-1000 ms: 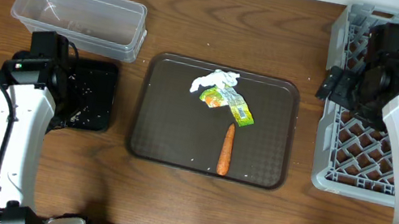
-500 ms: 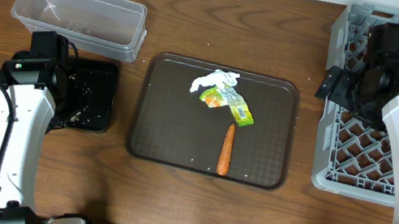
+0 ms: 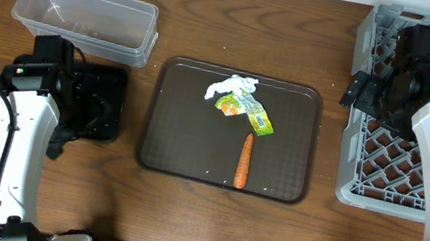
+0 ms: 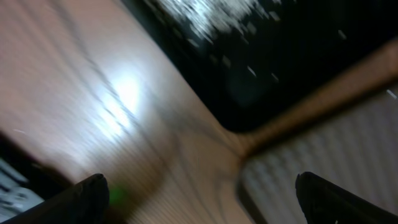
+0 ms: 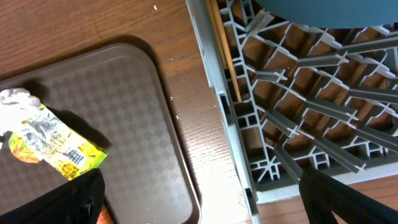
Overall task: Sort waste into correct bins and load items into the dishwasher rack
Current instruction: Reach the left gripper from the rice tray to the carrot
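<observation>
A crumpled white tissue, a green-yellow wrapper and an orange carrot lie on the brown serving tray. At the left stand the clear tub and, in front of it, the black tray, holding scattered rice. My left gripper hangs open and empty over the black tray's corner; that view is blurred. At the right, my right gripper is open and empty above the left wall of the grey rack. Chopsticks and a dark blue dish lie in the rack.
A strip of bare wood separates the serving tray from the rack. The rack reaches the table's right edge. Cables run along the left side of the table beside my left arm.
My left arm has shifted slightly over the black tray, and its wrist view is motion-blurred. The right arm and the waste on the serving tray have not moved.
</observation>
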